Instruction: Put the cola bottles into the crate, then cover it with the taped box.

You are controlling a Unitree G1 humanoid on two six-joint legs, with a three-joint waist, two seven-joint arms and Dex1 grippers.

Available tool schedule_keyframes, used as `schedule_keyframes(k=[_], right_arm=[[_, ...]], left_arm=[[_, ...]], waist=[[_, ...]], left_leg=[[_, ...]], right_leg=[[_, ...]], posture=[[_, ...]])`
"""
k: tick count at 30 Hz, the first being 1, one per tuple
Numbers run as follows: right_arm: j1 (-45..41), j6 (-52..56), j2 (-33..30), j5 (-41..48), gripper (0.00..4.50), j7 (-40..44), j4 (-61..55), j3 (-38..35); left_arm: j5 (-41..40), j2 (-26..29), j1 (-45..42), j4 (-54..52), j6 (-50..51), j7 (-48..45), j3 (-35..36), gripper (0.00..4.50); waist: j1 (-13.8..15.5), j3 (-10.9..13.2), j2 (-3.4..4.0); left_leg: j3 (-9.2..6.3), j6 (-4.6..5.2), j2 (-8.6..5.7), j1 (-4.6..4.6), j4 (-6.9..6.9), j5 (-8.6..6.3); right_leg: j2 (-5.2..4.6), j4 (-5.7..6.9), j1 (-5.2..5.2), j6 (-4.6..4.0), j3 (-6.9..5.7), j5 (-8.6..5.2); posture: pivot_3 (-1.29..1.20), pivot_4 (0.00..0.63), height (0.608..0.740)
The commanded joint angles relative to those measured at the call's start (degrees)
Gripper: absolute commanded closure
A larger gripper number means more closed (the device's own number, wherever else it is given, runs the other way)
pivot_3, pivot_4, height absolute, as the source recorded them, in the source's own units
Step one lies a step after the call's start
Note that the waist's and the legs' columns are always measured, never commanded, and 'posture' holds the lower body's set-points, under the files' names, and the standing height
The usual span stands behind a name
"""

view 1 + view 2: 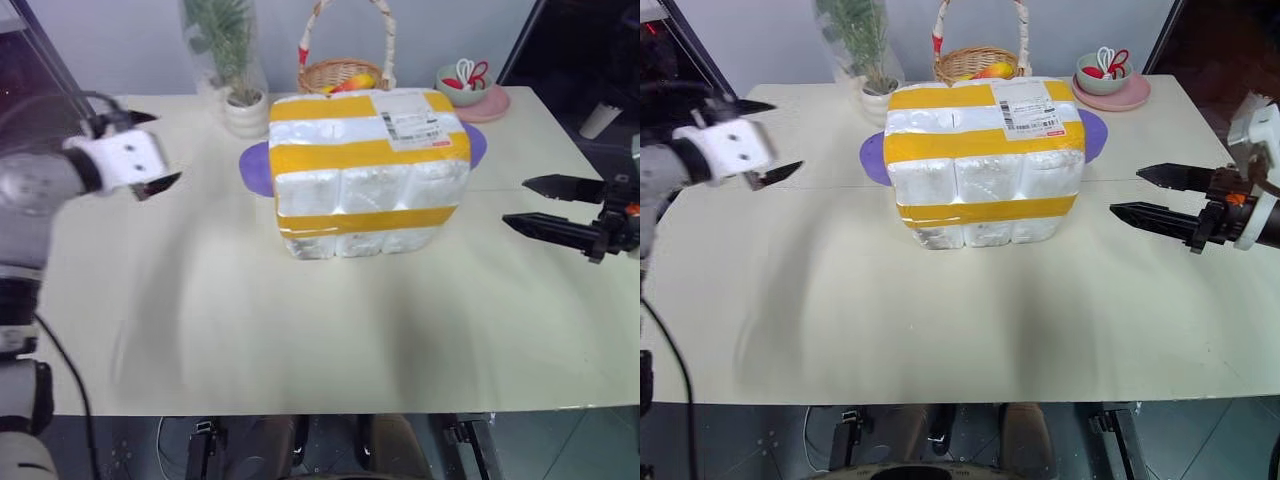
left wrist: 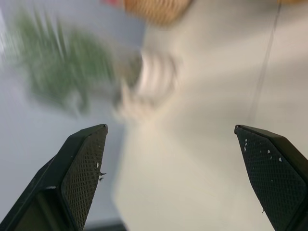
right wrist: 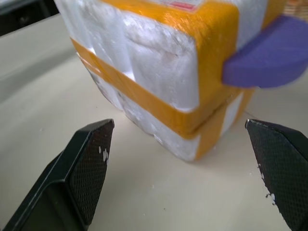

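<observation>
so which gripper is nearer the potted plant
Left. The left gripper hangs open over the table just to the left of the potted plant. The right gripper is open to the right of the taped box.

The taped box [image 1: 368, 172] stands mid-desk, toward the far edge, and is the main obstacle; its purple piece [image 1: 256, 166] sticks out at both sides. Behind it, along the desk's [image 1: 300, 340] far edge: potted plant [image 1: 232, 60] left of centre, wicker basket [image 1: 345, 72] directly behind the box, bowl on a pink plate [image 1: 468, 92] toward the far right corner. Near half of the desk is bare. Bare lanes run along the left and right edges, where the left gripper [image 1: 152, 152] and right gripper [image 1: 540, 206] hang, jaws spread, well apart from the box.
</observation>
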Motion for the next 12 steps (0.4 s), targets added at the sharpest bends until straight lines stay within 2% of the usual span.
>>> schedule_keyframes(k=[1, 3, 4, 5, 7, 12], right_arm=[[-0.66, -1.96, -1.42, -0.68, 0.0, 1.5, 0.47, -1.61], [-0.24, -2.52, -2.17, -1.26, 0.0, 3.24, 1.2, -1.09], [-0.06, -2.8, -2.56, -1.46, 0.0, 4.26, 1.56, -0.85], [-0.05, -3.01, -2.89, -1.5, 0.0, 5.26, 1.9, -0.65], [-0.53, -3.39, -3.33, -1.33, 0.0, 7.08, 2.53, -0.34], [-4.43, -4.42, -2.97, -2.91, 0.0, 6.73, 5.8, 2.34]], left_arm=[[-19.77, 1.74, 0.5, -1.87, 21.49, -18.7, 4.96, 0.07], [-32.19, 4.77, -0.85, -4.25, 39.08, -29.82, 7.02, 0.07], [-35.76, 6.67, -2.39, -4.23, 46.54, -33.57, 6.7, 0.07], [-37.2, 7.87, -3.44, -4.07, 49.16, -36.35, 6.15, 0.07], [-37.02, 9.46, -4.43, -3.76, 48.14, -38.83, 3.69, 0.07], [-34.19, 6.66, -9.42, -1.95, 46.7, -37.65, 0.88, 0.07]], waist=[[0.16, 0.0, 0.0], [-0.14, 0.01, -0.02], [-0.25, 0.02, -0.03], [-0.37, 0.05, -0.08], [-0.63, 0.04, -0.06], [-0.83, -0.04, 0.08]], left_leg=[[-0.02, 0.02, 0.0, -0.01, 0.04, -0.01], [-0.02, 0.09, 0.0, -0.04, 0.11, -0.06], [-0.02, 0.12, 0.0, -0.04, 0.12, -0.07], [-0.02, 0.13, 0.0, -0.04, 0.13, -0.08], [-0.03, 0.14, 0.01, -0.02, 0.13, -0.08], [-0.02, 0.08, 0.02, 0.09, 0.06, -0.05]], right_leg=[[0.0, 0.0, 0.02, 0.0, -0.01, 0.0], [0.02, 0.03, 0.02, 0.0, -0.01, 0.0], [0.03, 0.04, 0.02, 0.0, -0.01, 0.0], [0.04, 0.06, 0.02, 0.0, -0.01, 0.0], [0.08, 0.07, 0.01, 0.0, -0.01, 0.0], [0.03, 0.07, 0.08, -0.01, 0.0, -0.01]], posture=[[0.0, 0.15, 0.74], [0.0, 0.15, 0.74], [0.0, 0.15, 0.74], [0.0, 0.15, 0.74], [0.0, 0.15, 0.74], [0.0, 0.15, 0.74]])
